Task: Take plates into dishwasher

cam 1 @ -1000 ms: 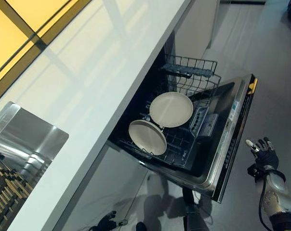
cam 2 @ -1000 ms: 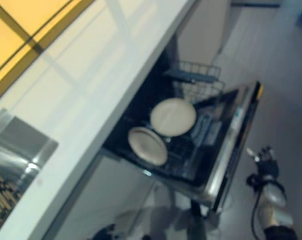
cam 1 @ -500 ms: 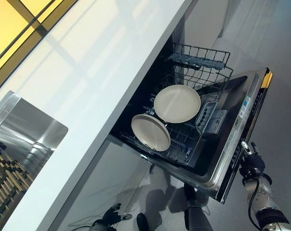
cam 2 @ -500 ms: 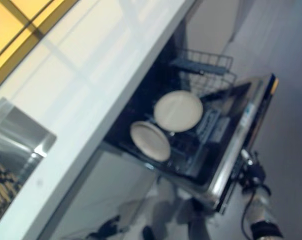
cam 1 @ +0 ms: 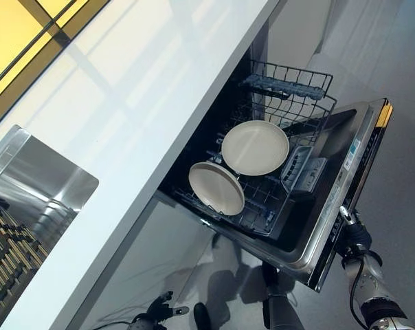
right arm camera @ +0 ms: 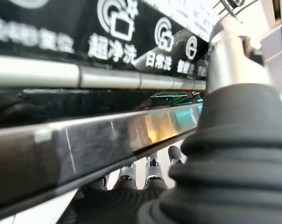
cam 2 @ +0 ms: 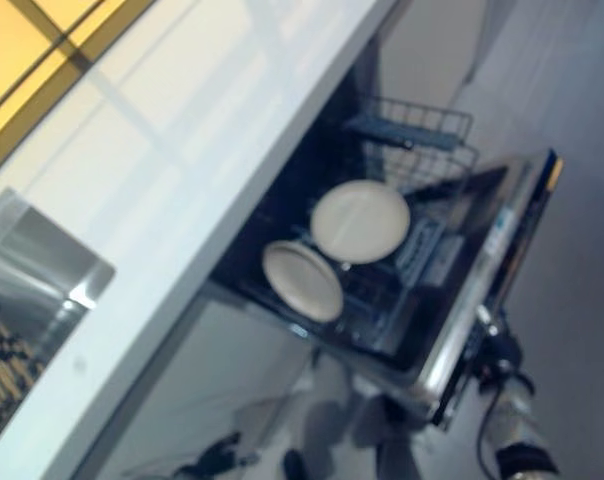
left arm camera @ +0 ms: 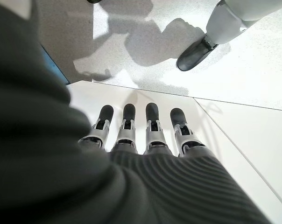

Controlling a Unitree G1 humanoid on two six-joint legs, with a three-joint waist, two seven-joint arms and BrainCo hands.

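The right hand (cam 1: 352,236) touches the open dishwasher door (cam 1: 345,185) edge with straight fingers, beside two plates (cam 1: 255,147) in the rack (cam 1: 290,103).

On my L wrist cam I've got the left hand (left arm camera: 145,140) seen from behind, dark ribbed cover filling the near part of the shot w/ the silver, dark-tipped fingers (left arm camera: 152,122) in a straight row past it, nothing in them. Beyond the tips: a white panel (left arm camera: 234,140), then pale speckled floor (left arm camera: 271,65). Thumb not visible from here.
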